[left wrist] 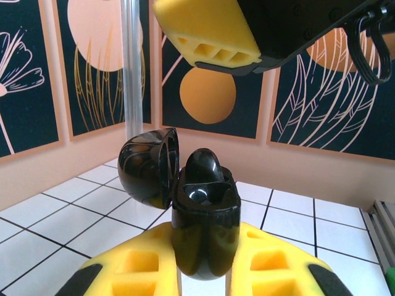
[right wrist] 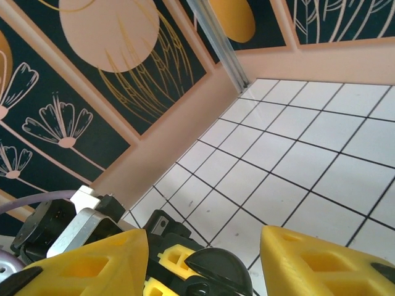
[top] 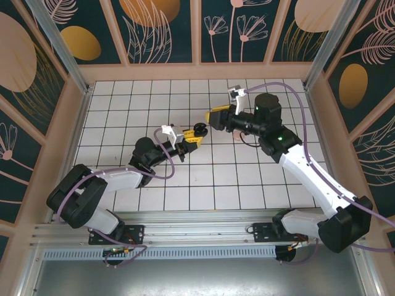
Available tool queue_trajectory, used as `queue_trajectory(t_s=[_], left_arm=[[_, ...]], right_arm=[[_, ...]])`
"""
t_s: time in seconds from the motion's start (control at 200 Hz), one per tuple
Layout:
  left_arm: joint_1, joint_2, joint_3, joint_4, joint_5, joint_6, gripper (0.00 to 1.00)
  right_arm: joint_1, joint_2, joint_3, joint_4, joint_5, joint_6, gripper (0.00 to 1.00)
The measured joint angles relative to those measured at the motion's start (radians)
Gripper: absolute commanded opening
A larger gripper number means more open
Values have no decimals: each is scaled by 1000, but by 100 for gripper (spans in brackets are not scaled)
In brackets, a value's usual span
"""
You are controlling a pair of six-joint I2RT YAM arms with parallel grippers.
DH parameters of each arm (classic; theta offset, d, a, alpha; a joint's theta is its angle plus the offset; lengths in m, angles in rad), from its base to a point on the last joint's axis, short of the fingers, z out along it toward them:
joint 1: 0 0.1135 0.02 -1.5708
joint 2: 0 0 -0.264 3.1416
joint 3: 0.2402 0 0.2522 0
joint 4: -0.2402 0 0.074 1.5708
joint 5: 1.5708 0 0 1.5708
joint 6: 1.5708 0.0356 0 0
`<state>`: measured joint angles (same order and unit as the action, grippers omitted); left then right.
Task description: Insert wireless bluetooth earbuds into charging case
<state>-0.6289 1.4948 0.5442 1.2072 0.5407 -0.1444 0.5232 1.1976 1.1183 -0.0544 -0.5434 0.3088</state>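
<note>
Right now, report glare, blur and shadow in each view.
Left wrist: bright glints on the glossy black charging case, left fingers beneath it slightly soft. Right wrist: right fingers near the lens soft, tiles sharp. Top external: even light, faint shadows under the arms.

Place: a robot test cell, of the sort found in a lab, not a lived-in room.
Work surface: a white tabletop (top: 203, 179) ruled in a black grid.
Walls: printed panels (top: 163, 31) of pale flowers and orange discs on dark teal, set in peach frames and boxing the table on three sides.
Frame: bare aluminium posts (top: 55, 43) rising at the back corners.
Machines: a left arm (top: 105, 182) and a right arm (top: 308, 172), bolted to an aluminium rail (top: 185, 231) at the near edge, with lilac cables trailing.
</note>
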Motion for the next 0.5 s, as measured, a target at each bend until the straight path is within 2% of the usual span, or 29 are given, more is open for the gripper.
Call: queue_trajectory(t_s=[0.265,0.5], left_arm=[[0,0,0,-5,0,-5,8],[0,-4,0,-26,0,-1,8]], right_arm=[[-32,55,123,-179,27,-13,57],[-54,87,154,-272,26,-18,61]])
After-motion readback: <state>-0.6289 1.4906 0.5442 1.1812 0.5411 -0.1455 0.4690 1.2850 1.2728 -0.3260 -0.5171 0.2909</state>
